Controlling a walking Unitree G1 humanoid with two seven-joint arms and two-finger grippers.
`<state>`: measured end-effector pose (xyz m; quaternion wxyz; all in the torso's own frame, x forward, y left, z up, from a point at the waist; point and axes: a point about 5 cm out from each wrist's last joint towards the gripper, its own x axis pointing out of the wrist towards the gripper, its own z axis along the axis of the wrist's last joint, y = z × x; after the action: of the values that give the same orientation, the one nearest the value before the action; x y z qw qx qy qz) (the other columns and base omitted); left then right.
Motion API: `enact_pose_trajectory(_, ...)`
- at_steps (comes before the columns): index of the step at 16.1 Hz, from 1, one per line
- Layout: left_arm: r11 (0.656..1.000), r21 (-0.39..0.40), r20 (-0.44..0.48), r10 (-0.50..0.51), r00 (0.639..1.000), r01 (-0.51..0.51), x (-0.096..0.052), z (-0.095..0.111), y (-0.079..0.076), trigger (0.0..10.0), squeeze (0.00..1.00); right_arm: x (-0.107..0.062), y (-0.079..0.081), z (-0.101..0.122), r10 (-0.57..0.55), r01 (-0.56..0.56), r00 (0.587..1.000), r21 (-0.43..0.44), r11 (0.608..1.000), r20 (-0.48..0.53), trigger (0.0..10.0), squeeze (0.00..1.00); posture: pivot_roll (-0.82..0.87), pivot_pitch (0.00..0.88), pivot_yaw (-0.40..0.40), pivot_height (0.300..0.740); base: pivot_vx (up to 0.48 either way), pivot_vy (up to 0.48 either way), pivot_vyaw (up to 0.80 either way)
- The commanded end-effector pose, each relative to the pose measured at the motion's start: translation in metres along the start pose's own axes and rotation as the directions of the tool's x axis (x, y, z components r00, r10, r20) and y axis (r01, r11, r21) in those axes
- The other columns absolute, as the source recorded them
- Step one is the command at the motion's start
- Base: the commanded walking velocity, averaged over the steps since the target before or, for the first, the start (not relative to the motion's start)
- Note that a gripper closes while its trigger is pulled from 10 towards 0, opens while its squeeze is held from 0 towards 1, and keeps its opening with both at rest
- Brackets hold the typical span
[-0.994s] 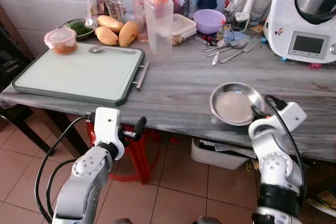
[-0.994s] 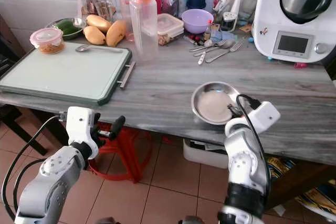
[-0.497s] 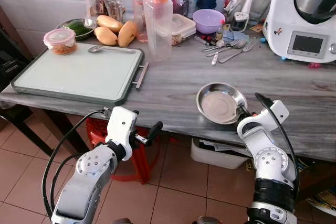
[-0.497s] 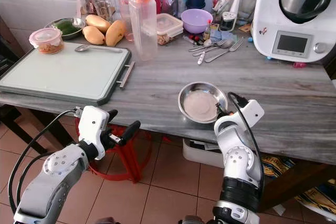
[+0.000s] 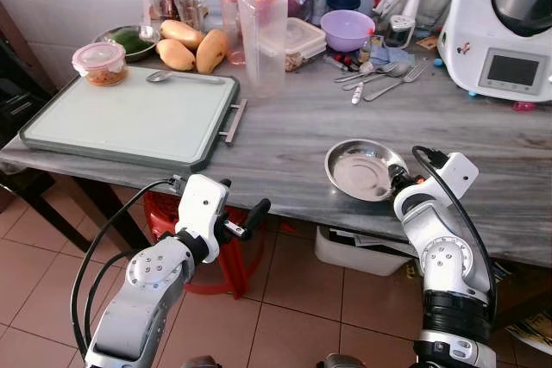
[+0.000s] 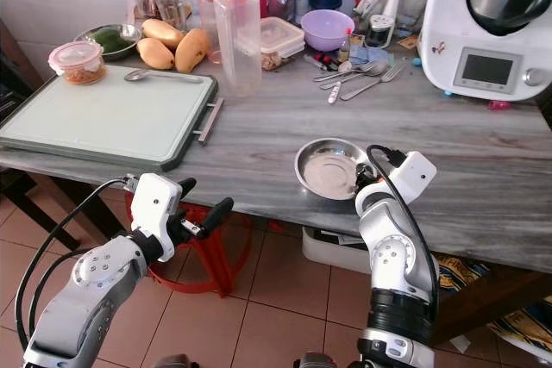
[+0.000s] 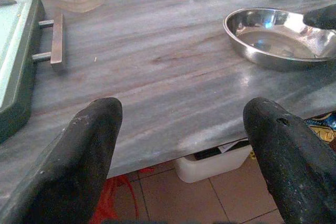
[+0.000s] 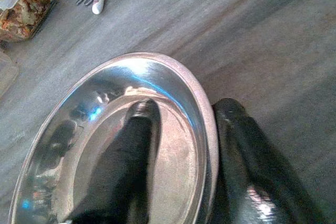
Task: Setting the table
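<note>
Steel plate (image 5: 364,170) sat on grey counter (image 5: 285,140) near front edge, R of green tray (image 5: 129,118). R gripper (image 8: 181,145) open around plate's rim, one finger inside, one outside. L gripper (image 7: 181,145) spread wide, empty, above counter level, facing plate.

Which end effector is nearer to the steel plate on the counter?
Right. The right end effector is at the steel plate, one finger inside its rim and one outside. The left end effector hangs open off the counter's front edge, well to the plate's left.
</note>
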<state>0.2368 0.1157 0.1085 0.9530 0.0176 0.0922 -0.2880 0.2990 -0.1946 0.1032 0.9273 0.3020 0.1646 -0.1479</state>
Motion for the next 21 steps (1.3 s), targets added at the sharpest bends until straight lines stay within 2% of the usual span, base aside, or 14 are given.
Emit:
enact_pose_trajectory(1, 1.0, 0.021, 0.005, -0.005, 1.0, 0.005, 0.001, 0.002, 0.001, 10.0, 0.0, -0.001, 0.003, 0.004, 0.014, -0.014, 1.0, -0.011, 1.0, 0.019, 10.0, 1.0, -0.02, 0.0, 0.005, 0.74, 0.0, 0.0, 0.0)
enact_pose_trajectory(15, 1.0, 0.023, 0.007, -0.006, 1.0, 0.006, 0.001, 0.002, 0.001, 10.0, 0.0, -0.002, 0.003, 0.005, 0.019, -0.019, 0.999, -0.029, 0.999, 0.03, 10.0, 1.0, -0.02, 0.0, 0.005, 0.74, 0.0, 0.0, 0.0)
enact_pose_trajectory(16, 0.966, 0.019, 0.127, 0.253, 0.959, -0.258, 0.004, 0.016, 0.023, 10.0, 0.0, -0.031, 0.023, 0.028, 0.238, -0.055, 0.917, -0.491, 0.869, 0.319, 10.0, 1.0, -0.02, 0.0, 0.012, 0.74, 0.0, 0.0, 0.0)
enact_pose_trajectory(17, 0.929, 0.004, 0.176, 0.363, 0.915, -0.369, 0.003, 0.022, 0.032, 10.0, 0.0, -0.049, 0.037, 0.027, 0.391, -0.062, 0.847, -0.664, 0.745, 0.36, 10.0, 1.0, -0.03, 0.0, 0.009, 0.74, 0.0, 0.0, 0.0)
enact_pose_trajectory(18, 0.928, 0.005, 0.177, 0.366, 0.914, -0.372, 0.003, 0.022, 0.032, 10.0, 0.0, -0.049, 0.036, 0.026, 0.39, -0.061, 0.848, -0.666, 0.744, 0.359, 10.0, 1.0, -0.03, 0.0, 0.009, 0.74, 0.0, 0.0, 0.0)
enact_pose_trajectory(19, 0.928, -0.003, 0.175, 0.367, 0.914, -0.372, 0.002, 0.021, 0.031, 10.0, 0.0, -0.05, 0.031, 0.024, 0.374, -0.045, 0.858, -0.671, 0.74, 0.354, 10.0, 0.0, -0.03, 0.0, 0.008, 0.74, 0.0, 0.0, 0.0)
enact_pose_trajectory(21, 0.916, -0.009, 0.173, 0.396, 0.902, -0.4, 0.0, 0.018, 0.03, 10.0, 0.0, -0.052, 0.026, 0.023, 0.36, -0.024, 0.862, -0.68, 0.732, 0.357, 10.0, 0.0, -0.03, 0.0, 0.008, 0.74, 0.0, 0.0, 0.0)
